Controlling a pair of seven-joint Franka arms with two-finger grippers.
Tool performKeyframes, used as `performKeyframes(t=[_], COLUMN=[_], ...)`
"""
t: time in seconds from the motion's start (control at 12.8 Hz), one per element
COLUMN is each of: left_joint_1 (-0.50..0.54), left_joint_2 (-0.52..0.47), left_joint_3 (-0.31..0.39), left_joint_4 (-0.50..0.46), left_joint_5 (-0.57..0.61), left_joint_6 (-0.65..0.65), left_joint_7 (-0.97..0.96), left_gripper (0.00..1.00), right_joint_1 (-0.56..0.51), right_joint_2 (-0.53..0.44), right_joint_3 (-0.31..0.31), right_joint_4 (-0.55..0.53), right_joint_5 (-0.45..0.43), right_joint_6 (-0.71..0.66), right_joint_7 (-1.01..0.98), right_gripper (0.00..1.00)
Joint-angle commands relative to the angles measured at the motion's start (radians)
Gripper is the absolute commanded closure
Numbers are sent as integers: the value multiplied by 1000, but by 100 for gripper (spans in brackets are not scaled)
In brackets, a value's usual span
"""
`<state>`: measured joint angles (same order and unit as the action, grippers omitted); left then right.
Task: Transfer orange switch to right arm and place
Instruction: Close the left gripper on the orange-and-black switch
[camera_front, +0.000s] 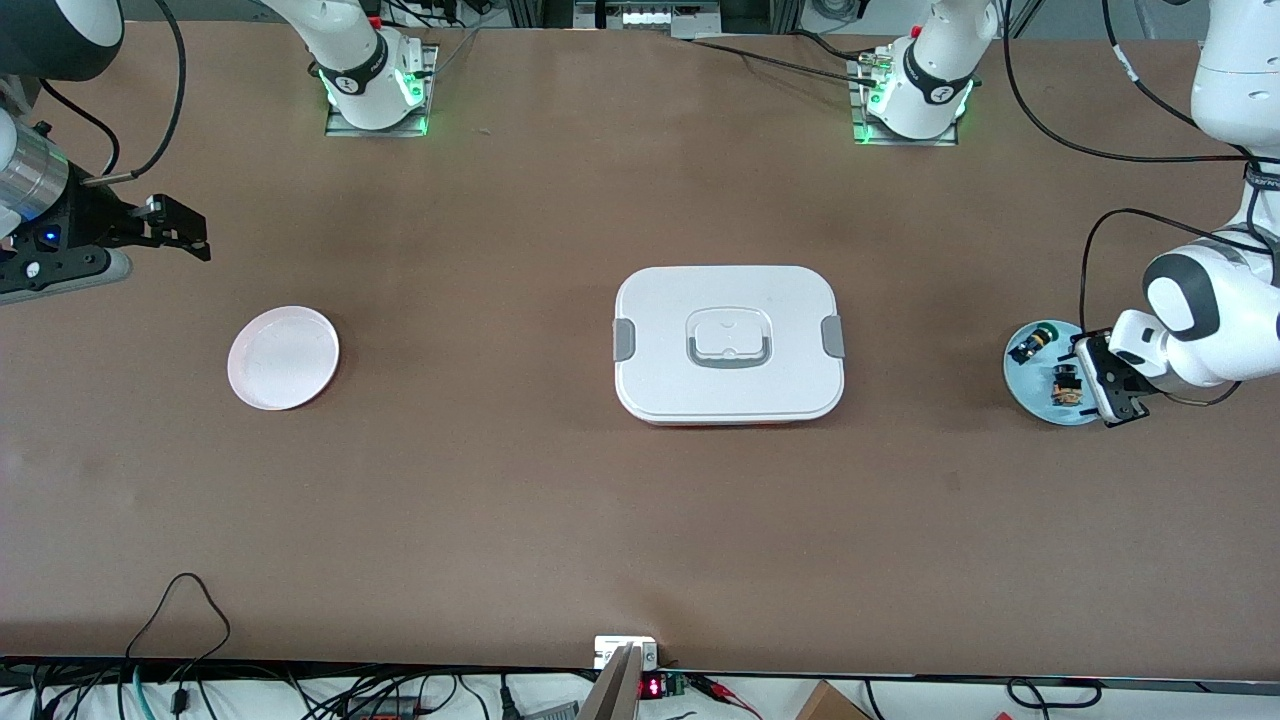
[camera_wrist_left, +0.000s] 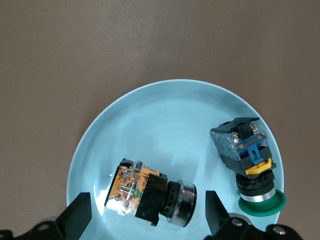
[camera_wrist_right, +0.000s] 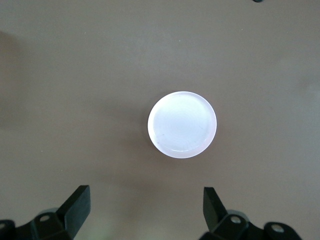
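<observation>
Left gripper (camera_wrist_left: 145, 220) spread wide, empty, hovering low over the blue plate (camera_wrist_left: 165, 107), fingers (camera_wrist_left: 77, 215) either side of the orange switch (camera_wrist_left: 150, 192). Lying on its side in that plate, near the middle; green switch (camera_wrist_left: 250, 167) beside it, apart. Best lowered straight, centred on the black body rather than the round metal end, then closed without nudging the green one. Right gripper (camera_front: 175, 235) open too, waiting over bare table near the pink plate (camera_front: 283, 357). White box (camera_front: 729, 343) between the plates.
</observation>
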<state>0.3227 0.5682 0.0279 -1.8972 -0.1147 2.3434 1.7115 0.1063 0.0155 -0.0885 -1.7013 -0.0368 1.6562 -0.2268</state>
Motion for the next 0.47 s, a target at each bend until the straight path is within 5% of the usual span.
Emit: performKeyframes(t=[0.0, 0.39], left_joint_1=[21, 15], left_joint_2=[-13, -7], left_joint_3=[-13, -14], left_joint_4=[4, 6], left_joint_5=[-25, -25], left_joint_6=[-33, -33], left_joint_7=[62, 145], left_gripper=[0, 0], right_joint_1=[0, 0], right_joint_2=[4, 4], right_joint_3=[3, 1], right_joint_4=[19, 19], right_joint_5=[-11, -11], right_joint_6=[-21, -21], right_joint_7=[12, 12], right_gripper=[0, 0])
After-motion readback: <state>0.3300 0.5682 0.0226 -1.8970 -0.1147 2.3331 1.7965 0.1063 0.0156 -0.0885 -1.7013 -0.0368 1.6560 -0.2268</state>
